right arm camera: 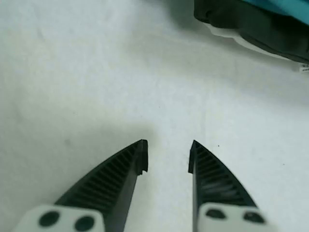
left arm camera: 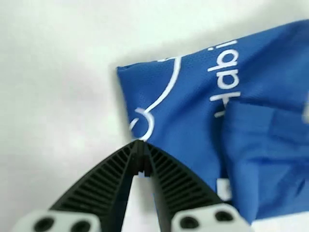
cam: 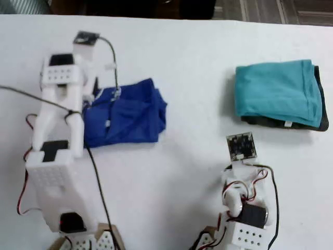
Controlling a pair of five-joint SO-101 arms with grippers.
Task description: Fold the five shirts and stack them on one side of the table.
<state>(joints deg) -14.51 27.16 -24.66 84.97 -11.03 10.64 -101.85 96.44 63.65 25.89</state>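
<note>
A blue shirt (cam: 127, 114) with white print lies partly folded and rumpled left of the table's middle. My left gripper (cam: 93, 96) sits at its left edge. In the left wrist view the jaws (left arm camera: 140, 147) are pressed together right on the edge of the blue shirt (left arm camera: 203, 96). At the right, a folded teal shirt (cam: 276, 91) lies on top of a dark shirt (cam: 322, 120). My right gripper (right arm camera: 167, 157) is open over bare table, short of that stack's dark shirt (right arm camera: 251, 24), under which a white layer (right arm camera: 227, 34) shows.
The white table (cam: 197, 52) has free room between the blue shirt and the stack. The right arm (cam: 242, 198) is folded back near the front edge. Cables run along the left arm (cam: 54, 130).
</note>
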